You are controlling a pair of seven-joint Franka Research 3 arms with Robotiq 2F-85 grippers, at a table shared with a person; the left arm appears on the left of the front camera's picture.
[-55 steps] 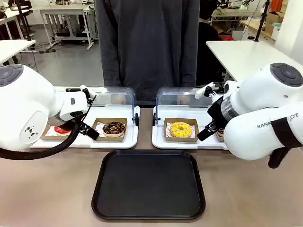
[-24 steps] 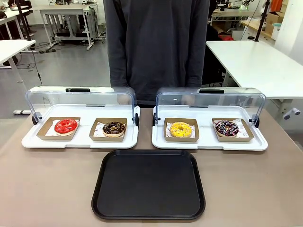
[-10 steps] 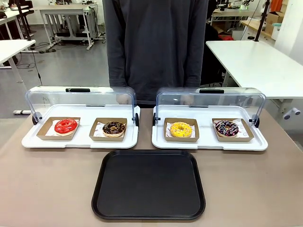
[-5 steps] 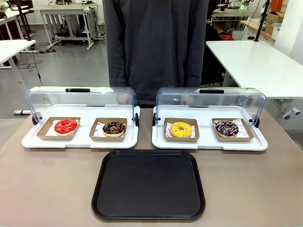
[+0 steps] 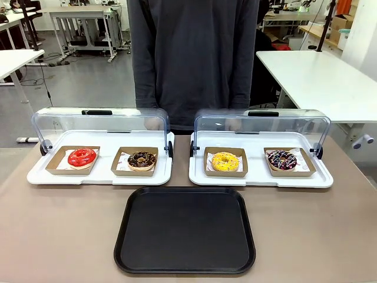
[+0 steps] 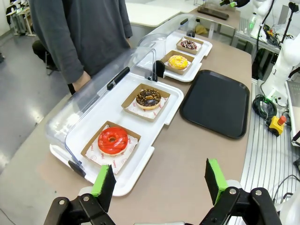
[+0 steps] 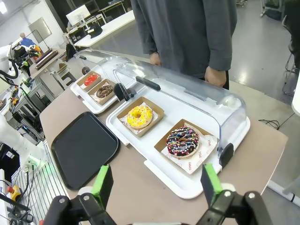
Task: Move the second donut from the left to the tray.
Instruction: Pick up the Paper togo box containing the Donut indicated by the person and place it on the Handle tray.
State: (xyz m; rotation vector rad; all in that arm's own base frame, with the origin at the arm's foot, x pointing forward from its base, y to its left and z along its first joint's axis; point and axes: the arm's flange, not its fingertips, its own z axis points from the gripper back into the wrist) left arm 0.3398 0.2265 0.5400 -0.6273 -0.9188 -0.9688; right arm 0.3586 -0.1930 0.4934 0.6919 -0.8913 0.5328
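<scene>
Chocolate-glazed ring donut with tan crumbs [image 5: 142,159] sits in its brown cardboard holder [image 5: 154,152]; large black tray [image 5: 185,230] holds nothing. Left gripper [image 6: 159,169] and right gripper [image 7: 156,173] gape, empty. Transfer not begun.

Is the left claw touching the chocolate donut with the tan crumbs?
Apart. The left wrist view shows the left gripper open, well back from the second donut from the left, the red donut and part of the white tray between them.

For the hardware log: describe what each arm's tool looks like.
The left tool has two black, jointed fingers with visible bolts, each tipped with a flat bright green pad. The right tool looks the same: black fingers, green pads.
</scene>
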